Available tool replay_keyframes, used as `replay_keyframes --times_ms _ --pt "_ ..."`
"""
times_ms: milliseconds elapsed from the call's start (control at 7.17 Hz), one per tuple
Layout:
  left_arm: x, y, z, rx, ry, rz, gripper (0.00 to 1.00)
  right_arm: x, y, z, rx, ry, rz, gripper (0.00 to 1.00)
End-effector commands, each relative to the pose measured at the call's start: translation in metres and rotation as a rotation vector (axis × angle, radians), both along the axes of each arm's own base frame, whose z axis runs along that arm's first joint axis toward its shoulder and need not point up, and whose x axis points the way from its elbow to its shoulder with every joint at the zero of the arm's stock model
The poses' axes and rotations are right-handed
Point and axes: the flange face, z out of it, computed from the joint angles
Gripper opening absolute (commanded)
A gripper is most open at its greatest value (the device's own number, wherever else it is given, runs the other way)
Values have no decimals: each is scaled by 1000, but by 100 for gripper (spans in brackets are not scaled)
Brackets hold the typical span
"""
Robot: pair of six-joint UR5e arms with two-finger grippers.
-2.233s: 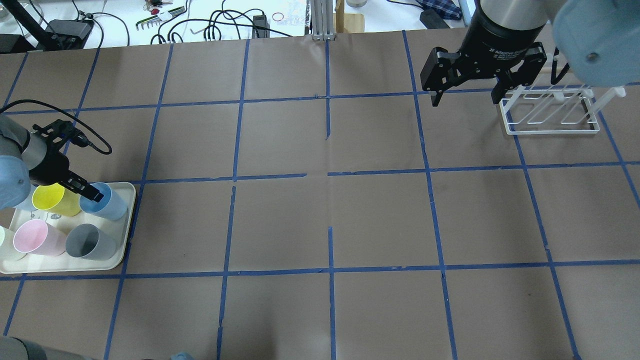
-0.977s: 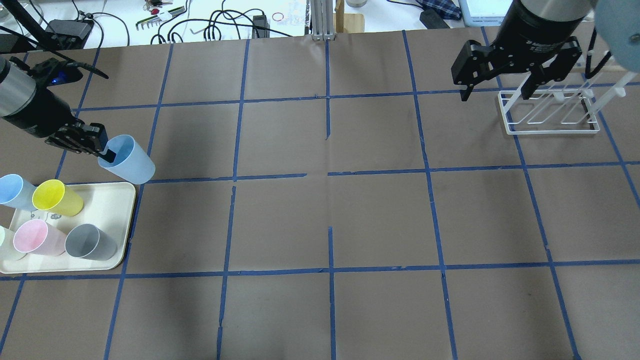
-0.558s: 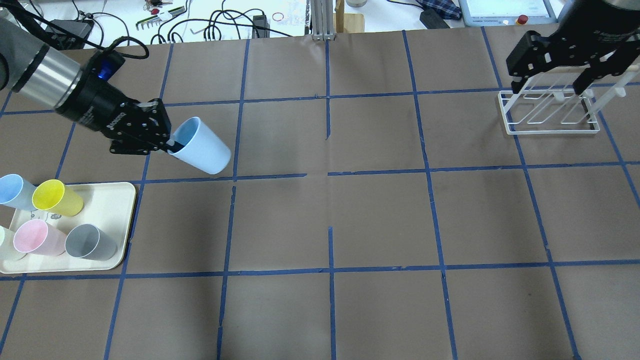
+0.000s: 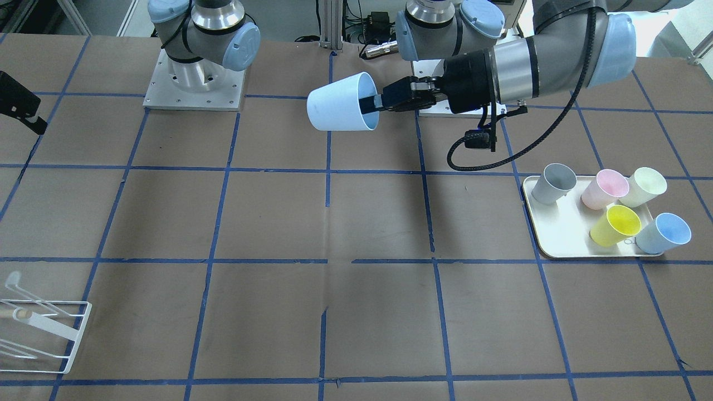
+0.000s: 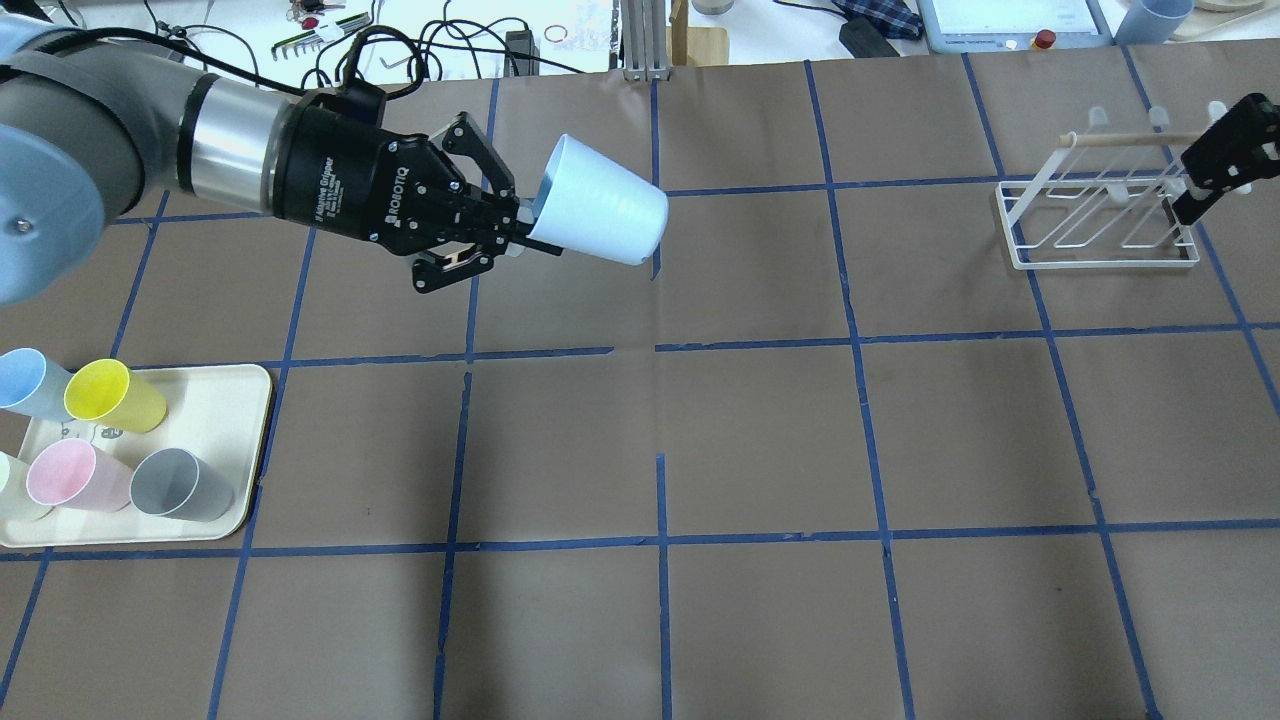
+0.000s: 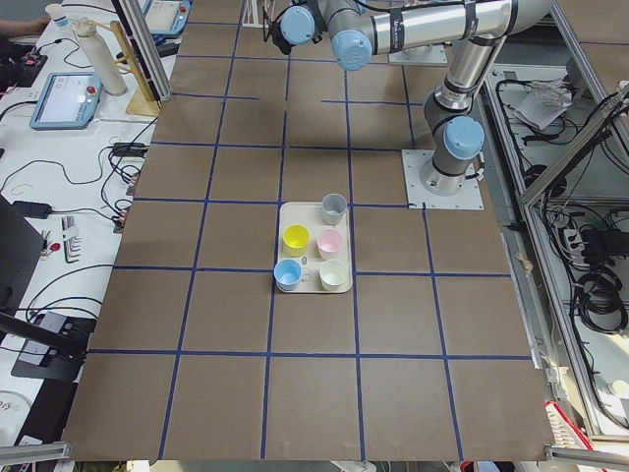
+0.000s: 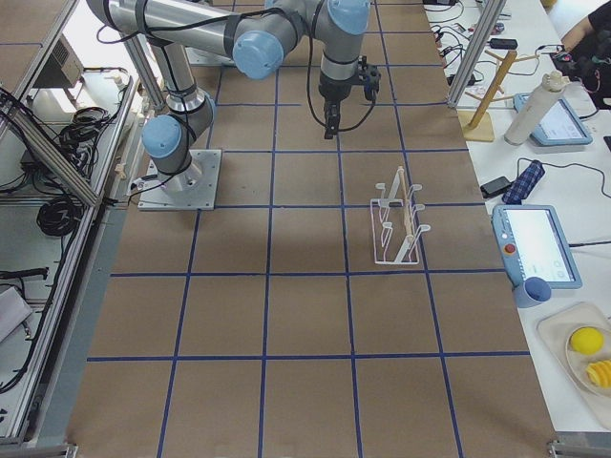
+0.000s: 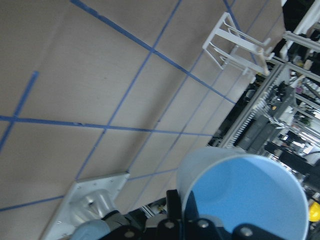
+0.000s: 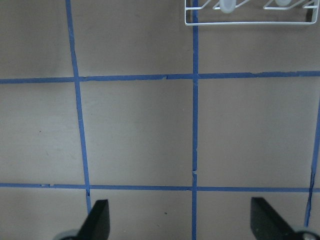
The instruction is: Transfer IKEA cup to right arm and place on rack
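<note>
IKEA cup (image 5: 600, 212) in left end effector (image 5: 528, 228) now farther from tray (image 5: 232, 400).

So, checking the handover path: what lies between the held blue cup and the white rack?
Nothing stands there. The overhead view shows only bare table, brown paper with blue tape lines, between the cup and the rack.

We're counting six cups here: two pale blue, the IKEA cup (image 5: 600, 215) and its twin (image 4: 665, 233), plus one yellow cup (image 4: 617, 224), one pink cup (image 4: 605, 188), one grey cup (image 4: 552, 182) and one cream cup (image 4: 646, 186). We're also seeing one tray (image 4: 557, 234), one rack (image 5: 1100, 225) and two arms, the left arm (image 4: 546, 55) and the right arm (image 4: 203, 33).
</note>
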Motion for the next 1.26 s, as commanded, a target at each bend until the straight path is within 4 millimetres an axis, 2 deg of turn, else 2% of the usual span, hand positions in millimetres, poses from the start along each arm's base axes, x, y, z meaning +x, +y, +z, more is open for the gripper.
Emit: replay_keyframes --times_ms 0,140,279,419,558,698,837,1116 --pt "-19 11 -30 72 219 90 0 -84 15 -34 6 -220 -107 100" --pt "-22 15 -37 84 288 125 0 -127 24 -50 -15 -294 -209 100" --pt "-32 21 -43 87 317 122 0 -140 20 -83 15 -465 -258 100" --pt "-43 24 -46 88 316 96 0 -131 17 -105 64 -637 -293 100" --pt "-48 25 -48 90 318 88 0 -116 19 -117 149 -802 -359 100" --pt "-49 24 -45 89 352 106 0 -98 20 -116 171 -920 -378 100" --pt "-49 20 -48 90 366 116 0 -63 10 -114 203 -1012 -380 100" --pt "-49 19 -49 98 367 118 0 -3 -8 -92 201 -1112 -390 100"
